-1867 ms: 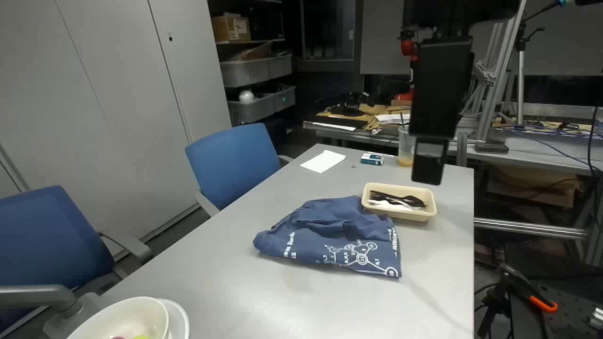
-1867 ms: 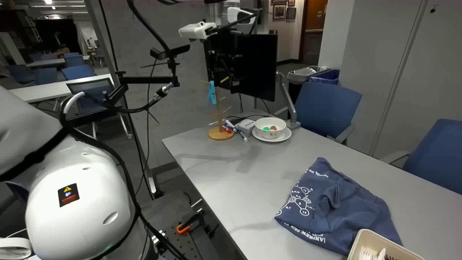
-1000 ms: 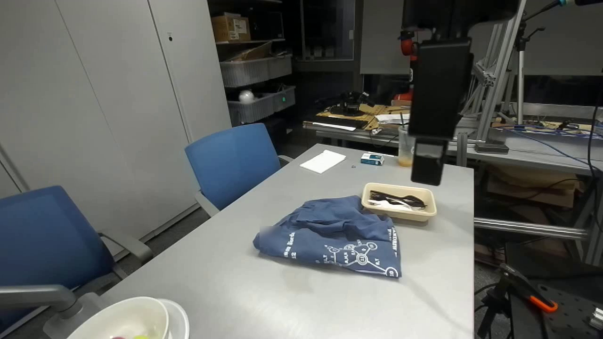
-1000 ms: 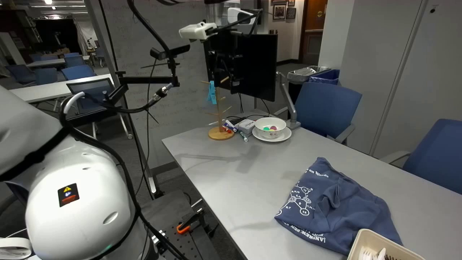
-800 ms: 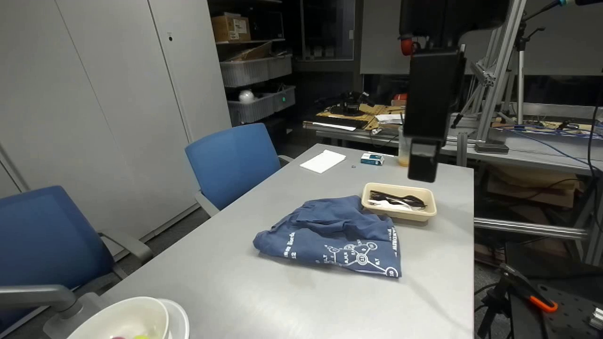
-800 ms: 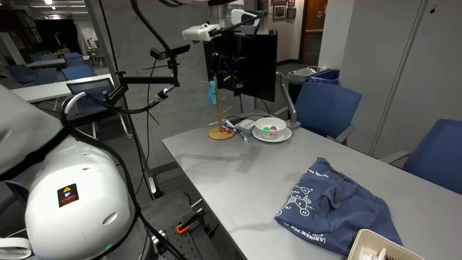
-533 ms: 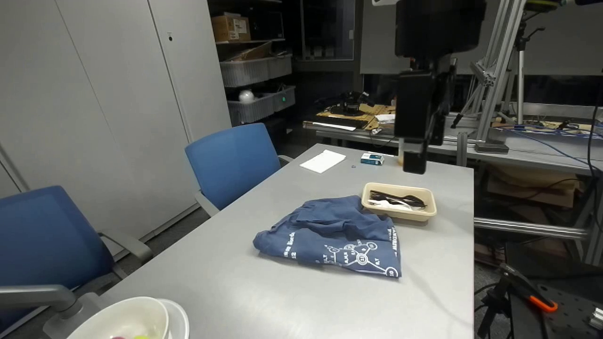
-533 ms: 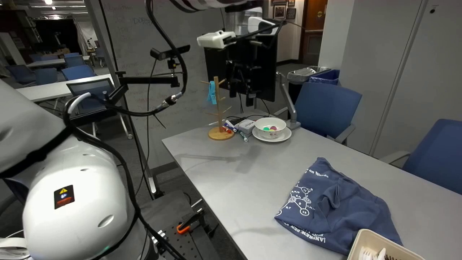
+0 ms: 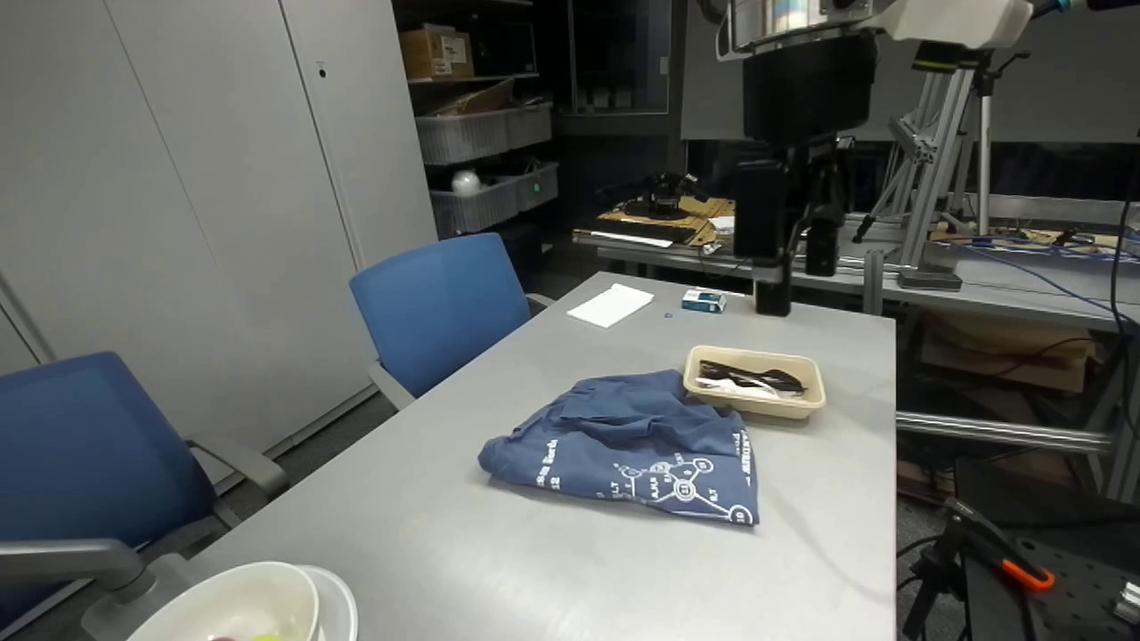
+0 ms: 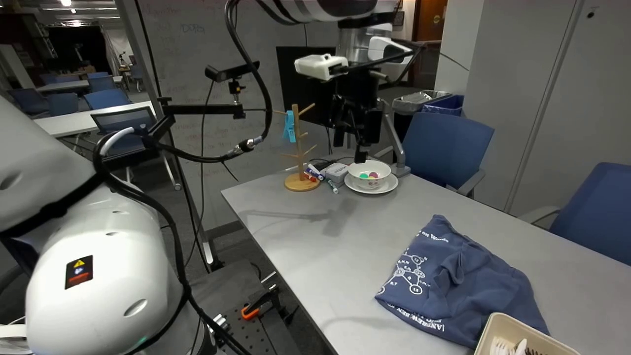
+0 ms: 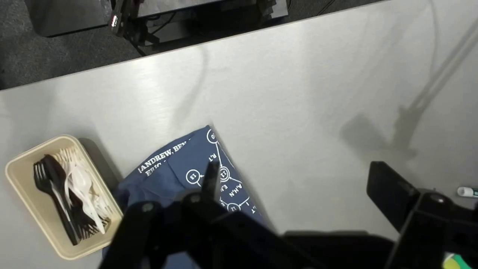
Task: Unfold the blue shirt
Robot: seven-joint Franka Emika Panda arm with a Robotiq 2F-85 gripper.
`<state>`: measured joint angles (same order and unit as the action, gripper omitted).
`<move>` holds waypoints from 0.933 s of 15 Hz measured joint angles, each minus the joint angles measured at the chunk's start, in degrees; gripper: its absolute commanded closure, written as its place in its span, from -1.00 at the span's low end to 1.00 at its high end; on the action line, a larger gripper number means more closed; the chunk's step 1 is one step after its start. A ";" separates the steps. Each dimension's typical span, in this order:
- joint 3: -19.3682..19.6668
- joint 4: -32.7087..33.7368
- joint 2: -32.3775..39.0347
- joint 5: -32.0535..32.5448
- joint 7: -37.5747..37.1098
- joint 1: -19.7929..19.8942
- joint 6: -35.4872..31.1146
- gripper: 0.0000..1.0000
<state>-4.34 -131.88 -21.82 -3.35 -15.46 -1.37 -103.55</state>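
The blue shirt lies crumpled and partly folded over on the grey table, white lettering and a circle diagram showing on it. In an exterior view its back part rises in creases, and one edge meets the cutlery tray. My gripper hangs in the air well above the table, pointing down. From the wrist view, the gripper is open wide with bare table seen between its fingers. Its left finger covers part of the shirt's printed corner, and the lower part of the shirt is hidden behind the gripper.
A beige tray of plastic cutlery stands against the shirt. A bowl on a plate, markers, a wooden stand and a monitor occupy one table end. A white pad and small box lie at the opposite end. Blue chairs line one side.
The arm has come lower and shifted, to the right in one exterior view and slightly left in another. The gripper has turned, so both fingers now show. The shirt has not moved.
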 measured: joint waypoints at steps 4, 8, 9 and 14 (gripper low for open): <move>0.24 -0.10 0.67 2.38 0.15 0.18 0.00 -1.00; 3.28 0.06 4.71 6.59 6.74 1.53 -1.83 -1.00; 4.42 0.08 6.19 7.02 9.26 1.94 -3.61 -1.00; 8.03 1.76 13.68 7.11 17.17 2.81 -10.80 -1.00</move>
<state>3.68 -130.12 -8.14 3.75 1.71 1.44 -114.35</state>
